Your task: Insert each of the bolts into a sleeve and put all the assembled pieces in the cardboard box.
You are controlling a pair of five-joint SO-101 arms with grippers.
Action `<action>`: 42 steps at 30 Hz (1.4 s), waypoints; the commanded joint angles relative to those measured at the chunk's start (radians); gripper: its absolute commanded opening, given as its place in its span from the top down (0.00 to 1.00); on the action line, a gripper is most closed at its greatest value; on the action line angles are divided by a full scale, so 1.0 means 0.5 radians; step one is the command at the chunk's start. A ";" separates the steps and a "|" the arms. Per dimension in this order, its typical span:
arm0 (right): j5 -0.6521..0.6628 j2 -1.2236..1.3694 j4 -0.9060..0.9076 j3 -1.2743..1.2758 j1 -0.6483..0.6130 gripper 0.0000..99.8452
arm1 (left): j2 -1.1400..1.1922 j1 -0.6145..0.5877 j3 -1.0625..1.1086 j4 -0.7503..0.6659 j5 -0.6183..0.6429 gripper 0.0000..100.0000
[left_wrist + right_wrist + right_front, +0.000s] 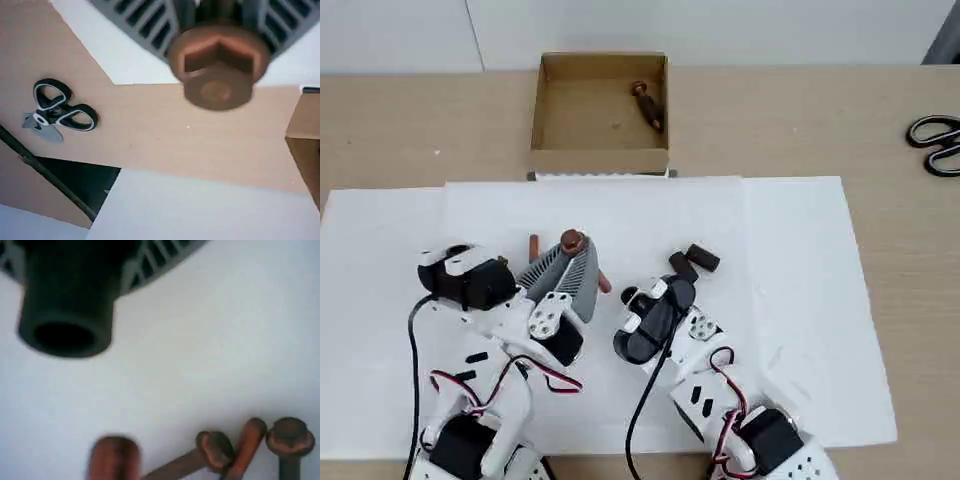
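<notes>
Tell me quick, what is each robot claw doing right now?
Left gripper: closed, holding a bolt by its shank.
Right gripper: closed, holding a black sleeve.

We see a light wooden desk (840,120) under white paper sheets (790,300), with a pale wall (720,25) beyond its far edge.

Bright, even light leaves only faint, soft shadows on the white sheet (800,300).
</notes>
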 commanded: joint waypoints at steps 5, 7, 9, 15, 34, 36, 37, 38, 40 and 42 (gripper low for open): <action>0.058 -0.008 -0.066 -0.012 -0.020 1.00 | -0.034 0.098 -0.008 -0.077 0.049 0.99; 0.058 -0.008 -0.066 -0.018 -0.020 1.00 | -0.034 0.095 -0.008 -0.077 0.095 0.99; 0.055 -0.008 -0.066 -0.025 -0.020 1.00 | -0.031 0.095 -0.008 -0.077 0.107 0.99; 0.055 -0.008 -0.069 -0.028 -0.020 1.00 | -0.031 0.086 -0.002 -0.077 0.110 0.99; 0.058 -0.008 -0.072 -0.150 -0.106 1.00 | -0.028 -0.049 0.005 -0.068 0.227 0.99; 0.058 -0.008 -0.072 -0.160 -0.106 1.00 | -0.028 -0.052 0.023 -0.071 0.227 0.99; 0.058 -0.008 -0.072 -0.160 -0.106 1.00 | -0.028 -0.049 0.035 -0.074 0.227 0.99; 0.058 -0.008 -0.072 -0.160 -0.106 1.00 | -0.028 -0.046 0.038 -0.074 0.230 0.99; 0.058 -0.008 -0.072 -0.160 -0.106 1.00 | -0.028 -0.043 0.051 -0.074 0.233 0.99; 0.058 -0.008 -0.072 -0.160 -0.106 1.00 | -0.028 -0.040 0.051 -0.074 0.242 0.99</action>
